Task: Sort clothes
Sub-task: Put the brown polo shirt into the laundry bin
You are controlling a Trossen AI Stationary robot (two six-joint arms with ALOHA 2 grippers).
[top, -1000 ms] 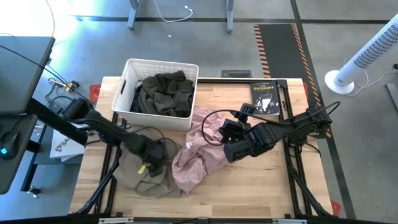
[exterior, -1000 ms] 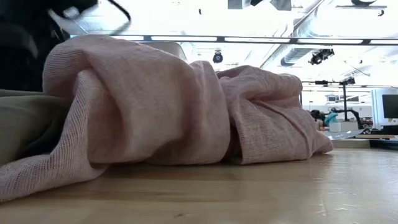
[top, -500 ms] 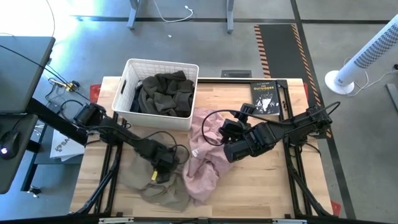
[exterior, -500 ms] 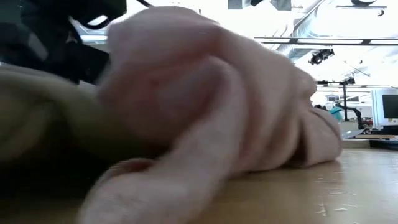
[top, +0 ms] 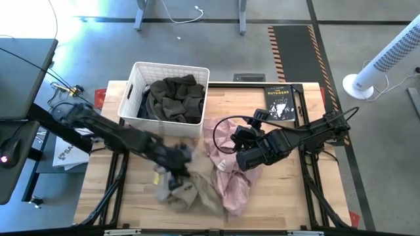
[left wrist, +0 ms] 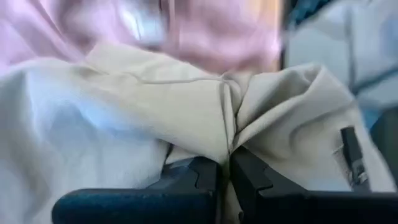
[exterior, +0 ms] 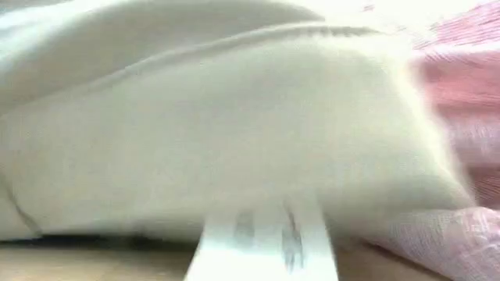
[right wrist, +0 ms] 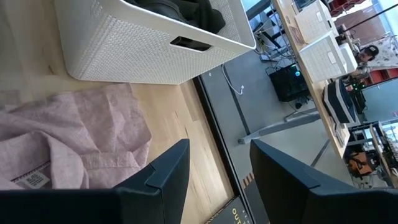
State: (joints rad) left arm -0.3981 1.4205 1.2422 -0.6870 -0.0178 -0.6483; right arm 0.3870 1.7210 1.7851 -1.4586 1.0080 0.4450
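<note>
Wooden tabletop (top: 295,196) carries a white lattice basket (top: 139,88) holding dark olive-green clothes (top: 174,98). Just in front of it, the left gripper (top: 176,164) pinches a crumpled khaki-beige garment (top: 197,190), touching a pink garment (top: 230,183). The right gripper (top: 239,160) hovers spread over the pink fabric. A black book (top: 280,103) reads "OUTSIDERS".

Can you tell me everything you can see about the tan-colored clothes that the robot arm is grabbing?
The khaki-beige garment is soft, plain woven cloth, crumpled and being lifted off the wooden table. The left gripper pinches a gathered fold of it between shut fingers. It has creases, a stitched seam, and a white label showing in the low view. One side presses against the light pink garment. It lies outside the white basket.
</note>
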